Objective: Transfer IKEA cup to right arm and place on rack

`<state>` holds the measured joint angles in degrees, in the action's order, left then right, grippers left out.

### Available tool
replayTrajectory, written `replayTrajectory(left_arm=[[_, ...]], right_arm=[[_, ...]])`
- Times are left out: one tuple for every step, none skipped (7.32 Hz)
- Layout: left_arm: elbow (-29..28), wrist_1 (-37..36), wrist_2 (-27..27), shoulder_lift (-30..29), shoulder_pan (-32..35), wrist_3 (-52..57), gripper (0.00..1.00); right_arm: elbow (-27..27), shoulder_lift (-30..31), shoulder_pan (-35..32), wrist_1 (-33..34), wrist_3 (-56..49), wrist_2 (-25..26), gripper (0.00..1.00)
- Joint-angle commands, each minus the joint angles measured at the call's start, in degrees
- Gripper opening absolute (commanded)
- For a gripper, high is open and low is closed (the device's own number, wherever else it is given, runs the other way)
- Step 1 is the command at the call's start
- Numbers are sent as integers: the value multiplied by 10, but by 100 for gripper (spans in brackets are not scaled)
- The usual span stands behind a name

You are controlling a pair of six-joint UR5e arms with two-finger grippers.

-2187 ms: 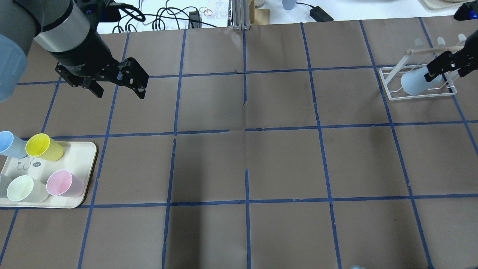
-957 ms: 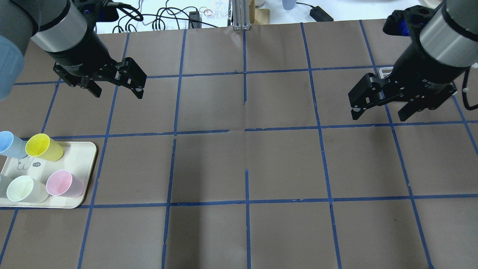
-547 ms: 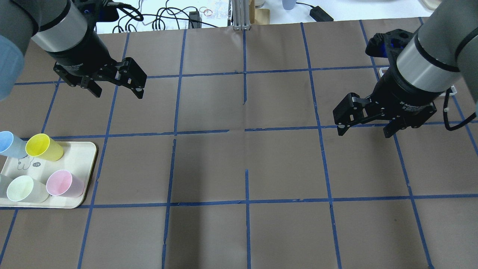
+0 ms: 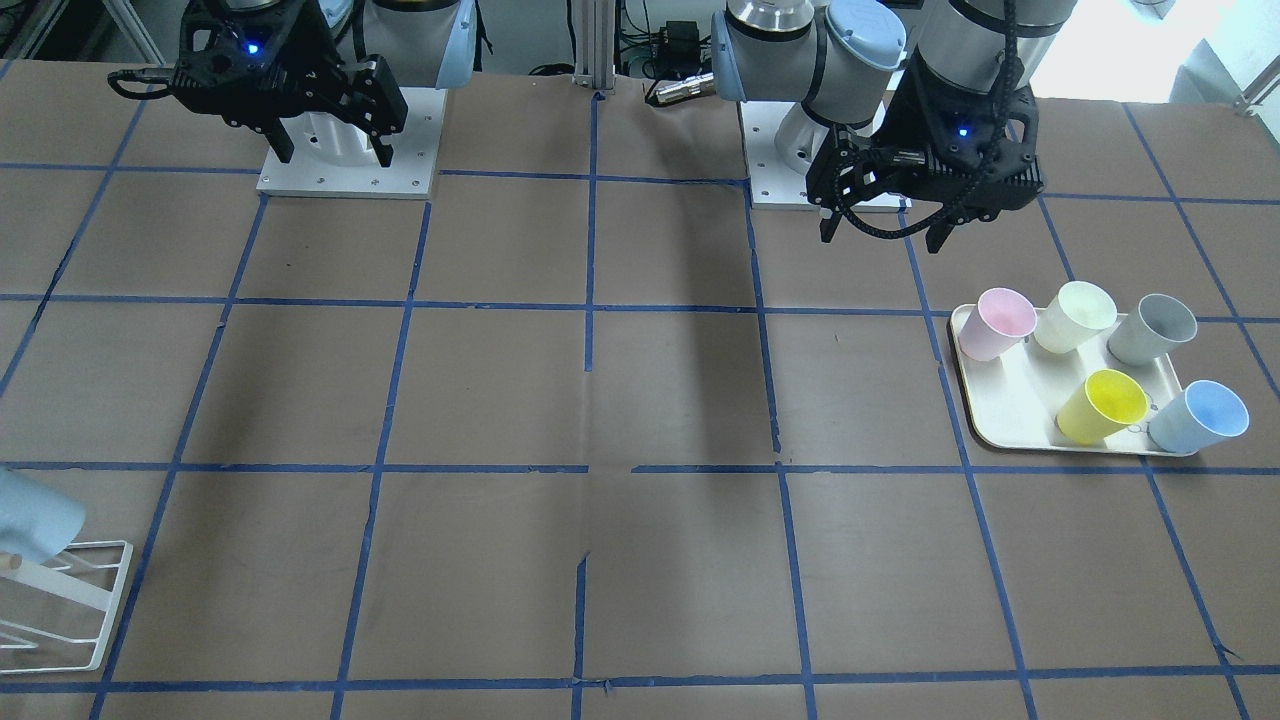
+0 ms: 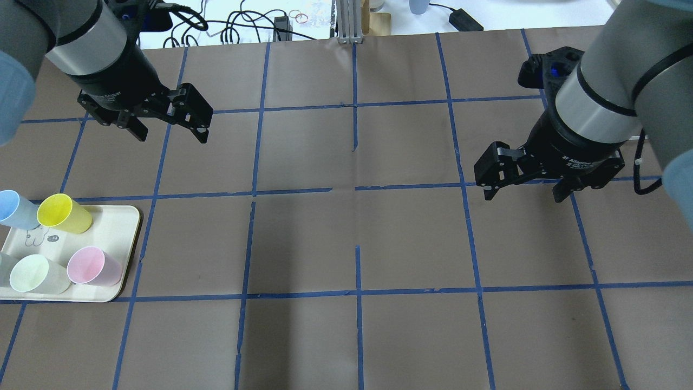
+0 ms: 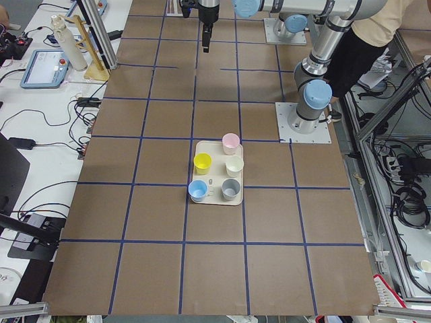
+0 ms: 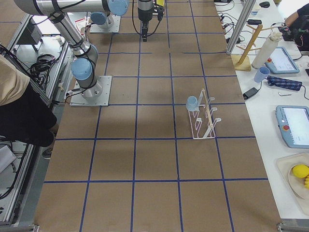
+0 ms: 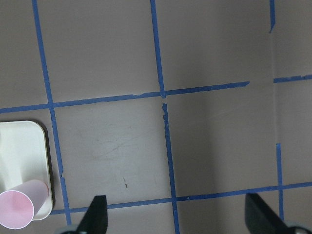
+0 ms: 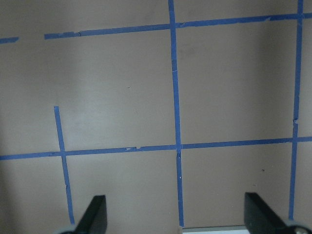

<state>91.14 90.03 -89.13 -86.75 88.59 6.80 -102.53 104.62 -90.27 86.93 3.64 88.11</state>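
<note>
The IKEA cup [image 4: 35, 515], pale blue, rests tilted on the white wire rack [image 4: 70, 600] at the table's far right corner. It also shows in the exterior right view [image 7: 192, 103] on the rack [image 7: 205, 118]. In the overhead view the right arm hides both. My right gripper [image 5: 522, 197] is open and empty, well clear of the rack, and also shows in the front view [image 4: 335, 157]. My left gripper [image 5: 173, 138] is open and empty above bare table, and also shows in the front view [image 4: 880, 240]. A look-alike blue cup [image 5: 13, 208] stands at the tray's corner.
A cream tray [image 5: 116, 238] at the left edge holds yellow [image 5: 62, 213], pink [image 5: 92, 265] and pale green [image 5: 35, 273] cups, plus a grey cup [image 4: 1150, 328]. The pink cup [image 8: 17, 209] shows in the left wrist view. Cables and clutter lie beyond the far edge.
My right gripper has left the blue cup on the rack and drawn back towards the table's middle and the robot, open and empty. The left arm has barely moved.
</note>
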Motion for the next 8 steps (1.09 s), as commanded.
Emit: replayTrajectory(left_arm=[[1,1,-1,0,0,0,100],[1,1,-1,0,0,-1,100],[0,1,-1,0,0,-1,100],[0,1,-1,0,0,-1,100],[0,1,-1,0,1,-3,100],[0,2,-1,1,2,-6,100],[0,2,-2,1,2,-6,100],[-1,-2,-2,1,2,-7,100]], right_arm=[[5,1,4,3,0,4,100],[7,1,5,2,-1,4,100],[8,3,5,1,0,5,100],[10,4,5,0,0,7,100],[10,5,5,0,1,5,100],[10,5,5,-1,1,4,100],[10,5,5,-1,1,3,100],[10,5,5,-1,1,4,100]])
